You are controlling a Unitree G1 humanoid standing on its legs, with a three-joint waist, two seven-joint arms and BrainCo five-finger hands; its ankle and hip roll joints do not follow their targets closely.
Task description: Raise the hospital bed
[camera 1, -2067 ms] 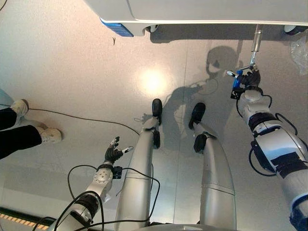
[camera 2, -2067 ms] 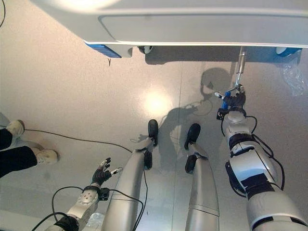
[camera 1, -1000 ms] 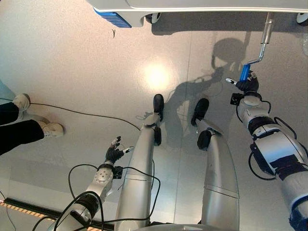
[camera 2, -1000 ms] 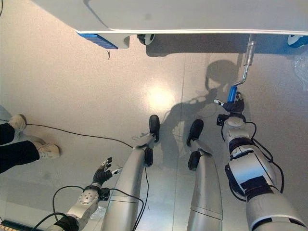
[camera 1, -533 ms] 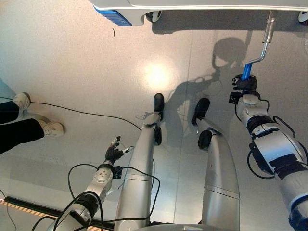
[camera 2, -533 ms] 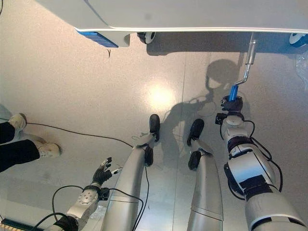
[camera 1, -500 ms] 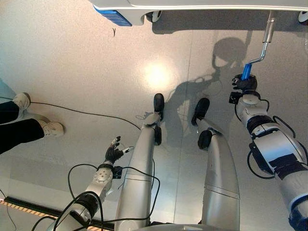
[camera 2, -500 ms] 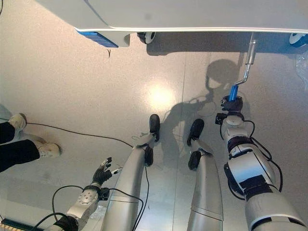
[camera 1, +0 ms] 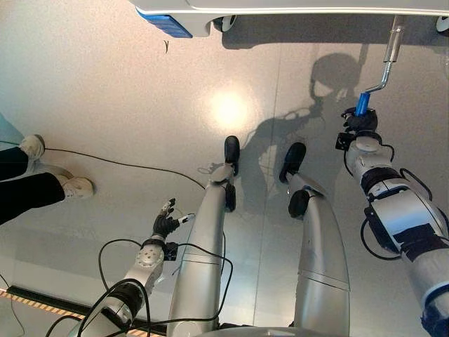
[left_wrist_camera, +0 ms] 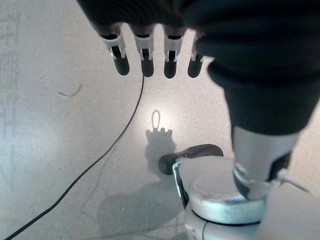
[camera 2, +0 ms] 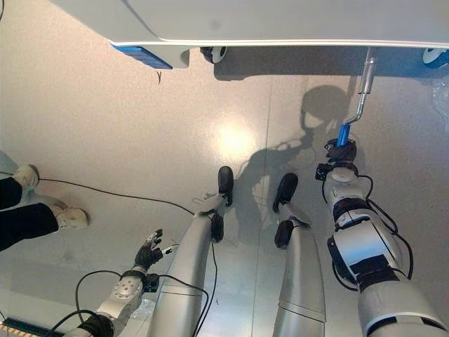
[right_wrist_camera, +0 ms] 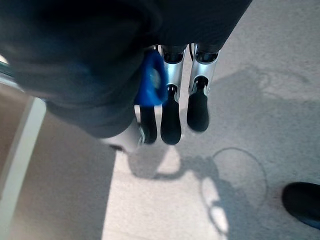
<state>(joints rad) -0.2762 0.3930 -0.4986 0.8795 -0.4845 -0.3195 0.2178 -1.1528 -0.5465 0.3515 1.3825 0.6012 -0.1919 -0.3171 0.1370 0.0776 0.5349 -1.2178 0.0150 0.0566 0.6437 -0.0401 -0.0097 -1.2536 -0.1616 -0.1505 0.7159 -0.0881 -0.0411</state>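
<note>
I am loosening my right hand (camera 1: 359, 123) around the crank's blue grip (camera 1: 362, 104), which is sticking up out of my fist. From it the steel crank shaft (camera 1: 392, 43) is running away toward the hospital bed (camera 2: 280, 21). My left hand (camera 1: 165, 223), fingers relaxed and empty, is hanging far from that grip.

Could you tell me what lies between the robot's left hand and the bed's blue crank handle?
In the left eye view, the robot's legs lie between the left hand and the blue crank handle.
</note>
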